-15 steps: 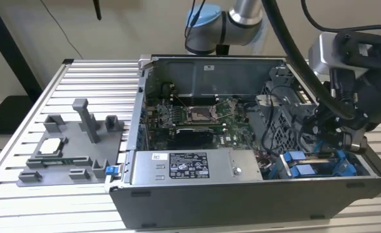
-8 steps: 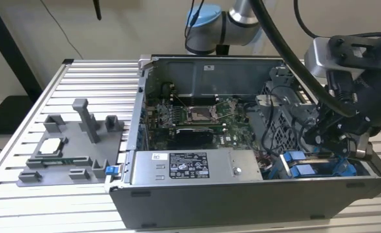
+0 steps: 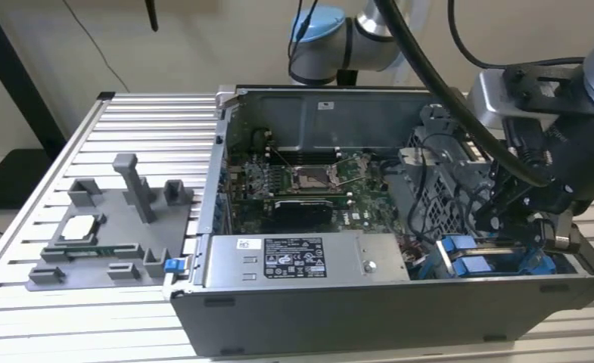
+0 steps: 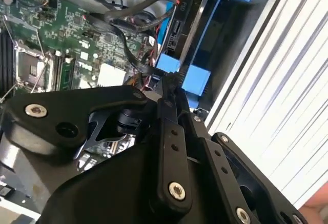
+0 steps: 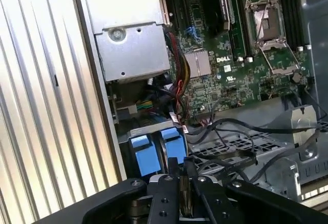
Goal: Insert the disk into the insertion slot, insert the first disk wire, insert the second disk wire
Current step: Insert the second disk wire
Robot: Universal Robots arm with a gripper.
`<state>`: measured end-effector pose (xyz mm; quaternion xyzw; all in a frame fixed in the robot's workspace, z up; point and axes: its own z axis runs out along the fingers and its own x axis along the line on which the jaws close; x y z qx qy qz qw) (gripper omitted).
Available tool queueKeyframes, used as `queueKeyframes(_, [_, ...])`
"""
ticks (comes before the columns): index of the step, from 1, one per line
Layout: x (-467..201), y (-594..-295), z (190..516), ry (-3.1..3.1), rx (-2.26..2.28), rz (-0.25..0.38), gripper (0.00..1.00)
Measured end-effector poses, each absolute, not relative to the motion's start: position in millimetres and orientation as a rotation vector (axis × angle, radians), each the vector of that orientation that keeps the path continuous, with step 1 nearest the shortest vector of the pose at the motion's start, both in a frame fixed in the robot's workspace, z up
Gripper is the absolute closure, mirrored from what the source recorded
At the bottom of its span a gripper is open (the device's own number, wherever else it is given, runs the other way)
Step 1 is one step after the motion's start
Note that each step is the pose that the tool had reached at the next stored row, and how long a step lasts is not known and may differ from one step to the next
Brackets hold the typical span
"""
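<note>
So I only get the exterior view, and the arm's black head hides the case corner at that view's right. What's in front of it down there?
Observer: In the first wrist view, the gripper points at two blue tabs set side by side.
Operator: Is it touching them?
Observer: In the second wrist view its tip sits right by the nearer tab. I can't tell whether they touch.
Operator: Any wires close by?
Observer: Yes. In the first wrist view, black cables lie across perforated grey metal beside the tabs.
</note>
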<state>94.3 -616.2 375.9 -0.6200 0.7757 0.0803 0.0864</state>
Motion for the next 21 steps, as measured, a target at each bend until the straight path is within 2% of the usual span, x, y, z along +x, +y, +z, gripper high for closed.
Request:
queueKeyframes(13, [94.2, -607.3, 369.3, 2.188, -1.930, 0.102, 1.00])
queueKeyframes(21, [94.2, -607.0, 368.5, 2.188, -1.934, 0.098, 1.00])
